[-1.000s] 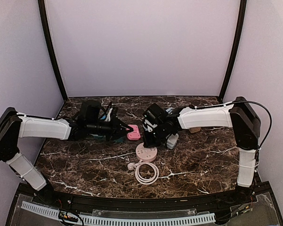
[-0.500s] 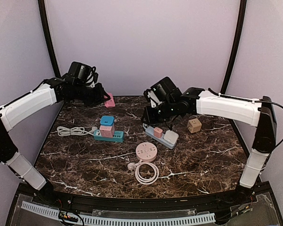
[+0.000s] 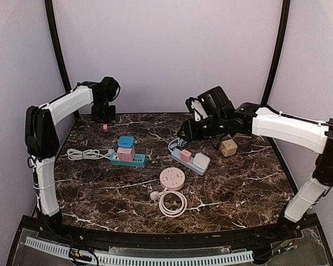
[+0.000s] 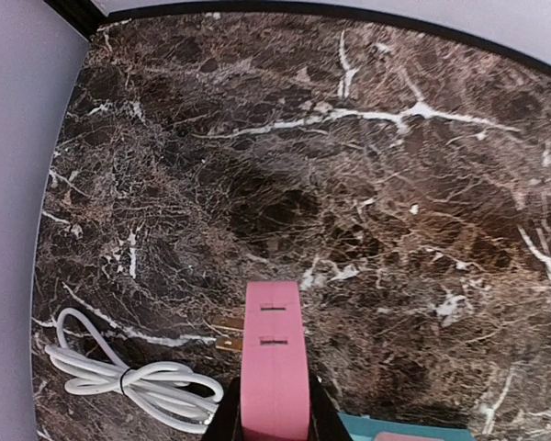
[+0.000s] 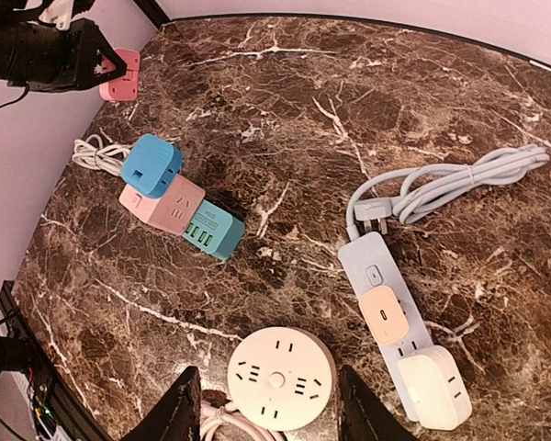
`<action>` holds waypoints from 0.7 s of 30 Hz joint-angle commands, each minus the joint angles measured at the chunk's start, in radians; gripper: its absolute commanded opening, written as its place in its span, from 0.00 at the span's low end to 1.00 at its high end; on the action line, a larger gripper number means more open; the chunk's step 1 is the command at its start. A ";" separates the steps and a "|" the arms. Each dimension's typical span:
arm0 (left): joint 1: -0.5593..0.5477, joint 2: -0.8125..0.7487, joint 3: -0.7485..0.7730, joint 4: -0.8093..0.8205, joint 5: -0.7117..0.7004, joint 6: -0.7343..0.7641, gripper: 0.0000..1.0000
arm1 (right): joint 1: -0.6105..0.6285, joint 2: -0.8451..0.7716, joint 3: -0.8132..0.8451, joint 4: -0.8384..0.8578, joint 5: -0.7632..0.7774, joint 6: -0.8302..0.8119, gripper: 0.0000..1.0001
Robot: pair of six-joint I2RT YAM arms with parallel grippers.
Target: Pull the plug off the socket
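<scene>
fig. pink plug (image 4: 274, 367) in the left gripper (image 3: 104, 117), over the far left corner of the counter (image 3: 100, 194). the left fingers are closed on the plug's two broad flat faces, and its free end points away from the wrist. two brass prongs (image 4: 226, 333) stick out bare from one broad face. they sit in no socket, so the plug appears already pulled free. it hangs above bare marble, with a bundled white cord (image 4: 133, 381) below it towards the left edge and the teal power strip (image 3: 127, 159) well apart towards the middle.

the plug looks like a small, hard plastic block, probably light and stiff, with smooth faces that could slip under a weak pinch. the flat faces of the body are the place to hold it, clear of the prongs, which might bend if squeezed.

the right gripper (image 5: 266, 371) hovers with its fingers spread and nothing between them, above the round socket (image 5: 278, 378) near the middle of the counter, well apart from the plug.
</scene>
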 commanded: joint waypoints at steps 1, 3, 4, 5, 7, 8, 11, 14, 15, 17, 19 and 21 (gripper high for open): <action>0.023 0.105 0.115 -0.130 -0.127 0.063 0.00 | -0.024 -0.032 -0.046 0.017 -0.010 -0.021 0.47; 0.034 0.164 0.161 -0.151 -0.148 0.073 0.00 | -0.030 -0.046 -0.061 0.016 -0.011 -0.022 0.48; 0.039 0.180 0.185 -0.161 -0.153 0.077 0.00 | -0.032 -0.052 -0.067 0.015 -0.011 -0.023 0.49; 0.046 0.208 0.194 -0.163 -0.160 0.085 0.00 | -0.035 -0.056 -0.072 0.013 -0.010 -0.024 0.49; 0.056 0.243 0.214 -0.167 -0.164 0.095 0.00 | -0.039 -0.061 -0.081 0.011 -0.011 -0.024 0.49; 0.058 0.253 0.225 -0.168 -0.166 0.100 0.00 | -0.041 -0.061 -0.083 0.010 -0.011 -0.025 0.50; 0.069 0.305 0.249 -0.176 -0.165 0.121 0.02 | -0.044 -0.056 -0.086 0.004 -0.011 -0.025 0.50; 0.073 0.335 0.255 -0.178 -0.163 0.138 0.04 | -0.047 -0.054 -0.089 0.002 -0.010 -0.025 0.50; 0.074 0.348 0.258 -0.177 -0.162 0.145 0.04 | -0.049 -0.054 -0.089 0.001 -0.010 -0.027 0.51; 0.077 0.363 0.264 -0.174 -0.154 0.153 0.06 | -0.053 -0.053 -0.087 -0.008 -0.010 -0.029 0.51; 0.079 0.377 0.270 -0.172 -0.149 0.161 0.08 | -0.055 -0.050 -0.086 -0.016 -0.010 -0.031 0.51; 0.081 0.389 0.277 -0.172 -0.146 0.166 0.10 | -0.057 -0.050 -0.090 -0.019 -0.010 -0.031 0.51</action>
